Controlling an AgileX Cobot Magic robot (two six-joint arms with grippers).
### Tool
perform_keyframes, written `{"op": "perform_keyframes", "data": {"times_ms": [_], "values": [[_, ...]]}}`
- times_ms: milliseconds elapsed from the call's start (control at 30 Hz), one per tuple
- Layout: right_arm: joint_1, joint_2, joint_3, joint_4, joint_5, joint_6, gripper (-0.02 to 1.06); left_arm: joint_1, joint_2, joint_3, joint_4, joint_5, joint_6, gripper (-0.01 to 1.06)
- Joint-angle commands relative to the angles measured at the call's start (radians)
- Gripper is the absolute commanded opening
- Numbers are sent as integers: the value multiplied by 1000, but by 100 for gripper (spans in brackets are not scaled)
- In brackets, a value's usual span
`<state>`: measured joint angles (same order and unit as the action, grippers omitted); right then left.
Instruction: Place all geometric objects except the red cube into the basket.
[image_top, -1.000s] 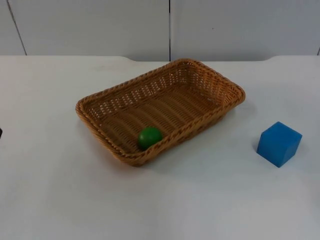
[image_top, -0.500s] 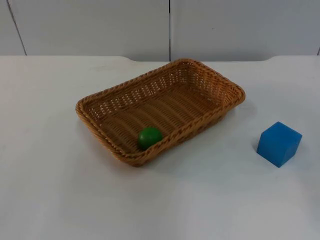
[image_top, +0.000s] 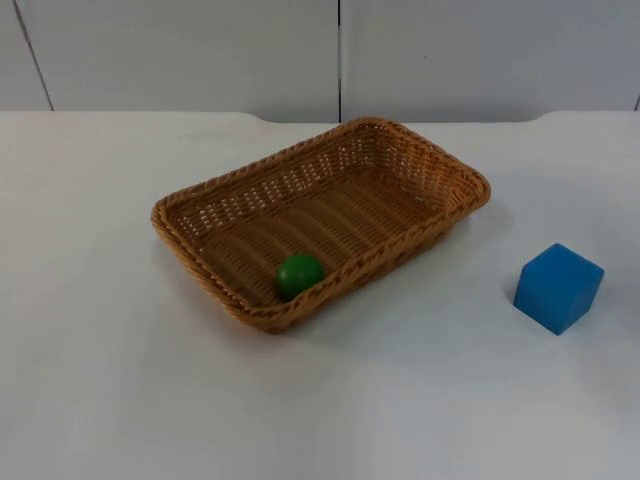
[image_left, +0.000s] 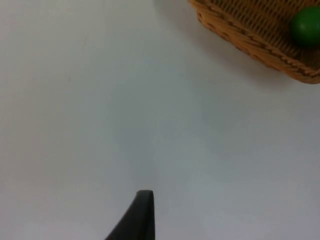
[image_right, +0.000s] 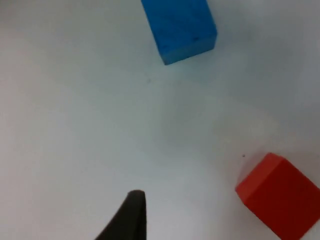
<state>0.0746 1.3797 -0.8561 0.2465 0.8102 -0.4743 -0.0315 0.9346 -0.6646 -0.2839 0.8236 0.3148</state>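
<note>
A brown wicker basket (image_top: 258, 168) stands at the table's middle, and a green ball (image_top: 299, 274) lies inside it against the near rim. A blue cube (image_top: 558, 288) rests on the table to the basket's right. In the left wrist view, my left gripper (image_left: 142, 212) hovers over bare table, well short of the basket's corner (image_left: 240, 37) and the green ball (image_left: 306, 25). In the right wrist view, my right gripper (image_right: 131, 212) hangs above the table, with the blue cube (image_right: 180, 27) ahead of it and a red cube (image_right: 280, 197) off to one side.
The white table (image_top: 120, 380) ends at a grey partition wall (image_top: 180, 55) behind the basket. Open table surface lies in front of the basket and to its left.
A dark bit of the left arm at the top view's left edge one second ago is gone. Basket, ball and blue cube have not moved.
</note>
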Motion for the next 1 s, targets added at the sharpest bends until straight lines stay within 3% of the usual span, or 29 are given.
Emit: {"op": "perform_keyframes", "data": {"times_ms": [0,100,300,533,833,967], "values": [[33,43,-22,-19,-2,-16,105,-7,-5,3,4,-10,-9,105],[119,142,-52,-107,-75,15,105,-7,-5,3,4,-14,-9,105],[241,302,-135,-181,-180,36,105,-7,-5,3,2,-11,-9,105],[250,466,-258,-224,-210,40,105,-7,-5,3,2,-10,-9,105],[250,607,-279,-212,-336,67,105,-7,-5,3,-4,-19,-9,105],[250,649,-279,-207,-346,67,104,-7,-5,3,-4,-25,-9,105]]}}
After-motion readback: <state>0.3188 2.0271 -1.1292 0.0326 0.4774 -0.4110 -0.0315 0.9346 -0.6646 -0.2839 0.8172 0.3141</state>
